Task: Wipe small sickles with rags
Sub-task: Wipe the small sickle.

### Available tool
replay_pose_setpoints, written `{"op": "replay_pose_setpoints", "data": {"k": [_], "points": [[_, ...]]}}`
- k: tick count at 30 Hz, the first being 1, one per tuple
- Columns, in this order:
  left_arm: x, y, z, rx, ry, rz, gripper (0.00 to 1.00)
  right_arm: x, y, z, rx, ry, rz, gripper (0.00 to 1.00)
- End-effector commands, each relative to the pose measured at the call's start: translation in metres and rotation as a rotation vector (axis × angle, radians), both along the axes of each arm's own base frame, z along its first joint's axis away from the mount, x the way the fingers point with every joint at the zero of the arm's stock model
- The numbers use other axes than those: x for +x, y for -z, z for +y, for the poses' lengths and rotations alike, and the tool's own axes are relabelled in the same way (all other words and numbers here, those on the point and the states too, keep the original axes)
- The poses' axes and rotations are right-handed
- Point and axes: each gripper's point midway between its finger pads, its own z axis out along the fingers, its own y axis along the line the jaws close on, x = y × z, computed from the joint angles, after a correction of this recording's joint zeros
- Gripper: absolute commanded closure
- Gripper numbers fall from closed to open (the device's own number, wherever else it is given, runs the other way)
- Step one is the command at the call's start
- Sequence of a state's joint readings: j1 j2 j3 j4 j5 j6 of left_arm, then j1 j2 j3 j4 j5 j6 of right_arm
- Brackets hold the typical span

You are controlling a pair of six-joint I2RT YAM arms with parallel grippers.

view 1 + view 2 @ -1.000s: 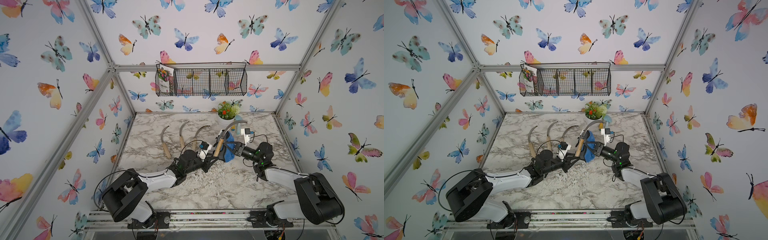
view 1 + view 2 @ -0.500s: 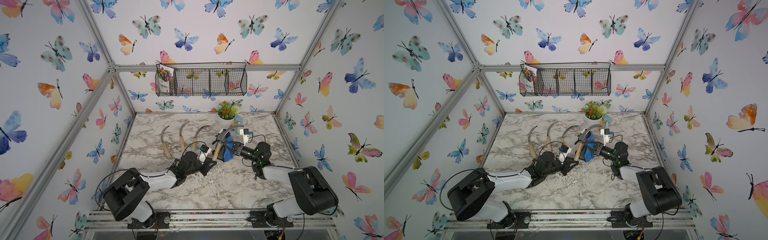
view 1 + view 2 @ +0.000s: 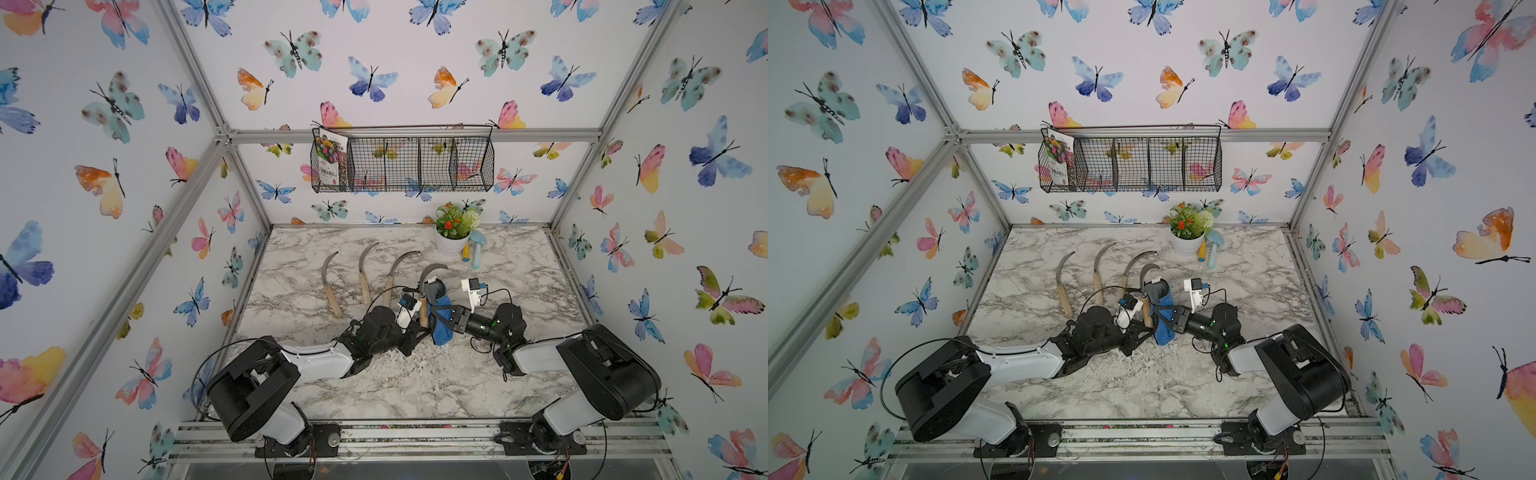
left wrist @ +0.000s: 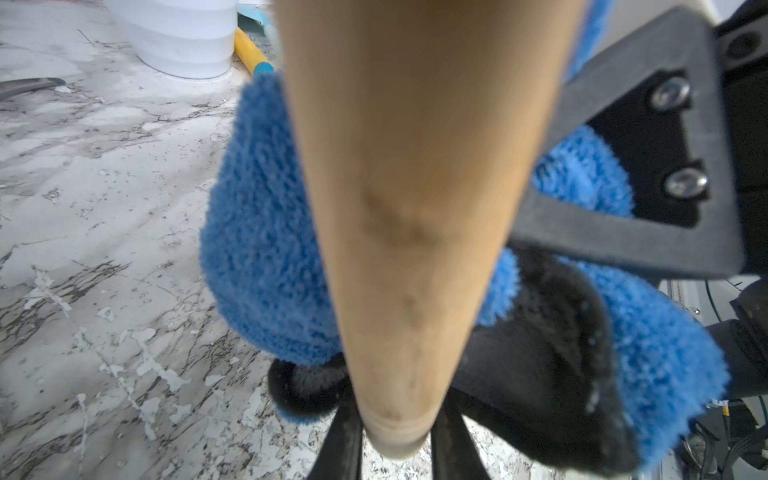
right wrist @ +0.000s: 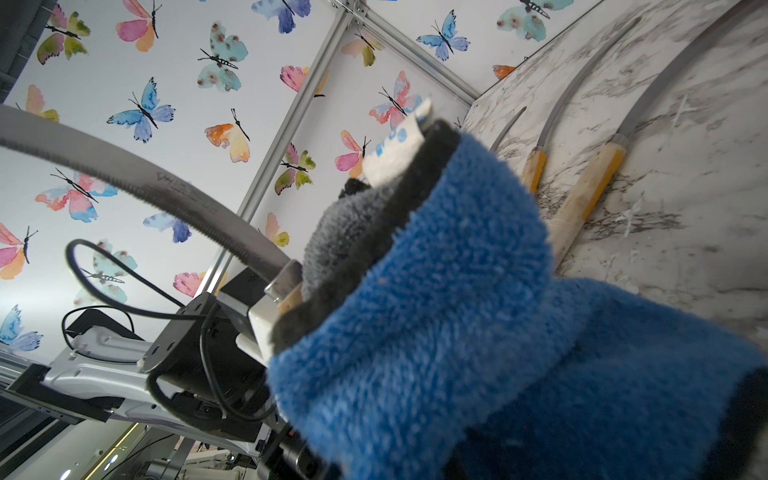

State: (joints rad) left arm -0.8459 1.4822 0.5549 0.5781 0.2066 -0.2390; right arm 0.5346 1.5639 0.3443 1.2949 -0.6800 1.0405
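Both top views show a small sickle standing nearly upright, its curved grey blade (image 3: pixel 432 270) (image 3: pixel 1148 272) above its pale wooden handle (image 3: pixel 423 311). My left gripper (image 3: pixel 419 329) (image 3: pixel 1141 329) is shut on the handle's lower end; in the left wrist view the handle (image 4: pixel 415 208) rises from between its black fingers (image 4: pixel 397 449). My right gripper (image 3: pixel 441 318) (image 3: pixel 1165 318) is shut on the blue and dark rag (image 3: pixel 441 330) (image 4: pixel 262 249) (image 5: pixel 457 332), pressed against the handle's side. The rag hides the right fingertips in the right wrist view. Three more sickles (image 3: pixel 330 282) (image 3: pixel 365 278) (image 3: pixel 392 274) lie on the table.
A white flower pot (image 3: pixel 451 245) and a light-blue trowel (image 3: pixel 478 249) stand at the back right. A wire basket (image 3: pixel 403 164) hangs on the back wall. White crumbs (image 3: pixel 415 361) lie on the marble table under the grippers. Both arm bases sit at the front edge.
Both grippers have come down and toward the front with the sickle and rag. The sickle now stands lower and more upright, its blade swung left.
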Motion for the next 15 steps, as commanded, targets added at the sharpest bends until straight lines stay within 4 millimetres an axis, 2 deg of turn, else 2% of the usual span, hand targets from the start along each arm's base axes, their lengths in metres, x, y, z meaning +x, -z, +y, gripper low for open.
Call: {"op": "replay_pose_setpoints", "data": {"k": [1, 5, 8, 15], "points": [[0.014, -0.038, 0.002, -0.081, -0.056, -0.113, 1.00, -0.010, 0.028, 0.003, -0.070, -0.015, 0.042, 0.98], [0.013, -0.041, 0.005, -0.086, -0.064, -0.122, 1.00, 0.002, 0.045, -0.005, -0.100, 0.034, 0.081, 0.98], [0.012, -0.041, 0.005, -0.087, -0.062, -0.121, 1.00, 0.008, 0.049, -0.010, -0.081, 0.041, 0.098, 0.98], [0.013, -0.037, 0.001, -0.069, -0.046, -0.111, 1.00, 0.006, 0.028, -0.003, -0.017, -0.037, 0.050, 0.98]]}}
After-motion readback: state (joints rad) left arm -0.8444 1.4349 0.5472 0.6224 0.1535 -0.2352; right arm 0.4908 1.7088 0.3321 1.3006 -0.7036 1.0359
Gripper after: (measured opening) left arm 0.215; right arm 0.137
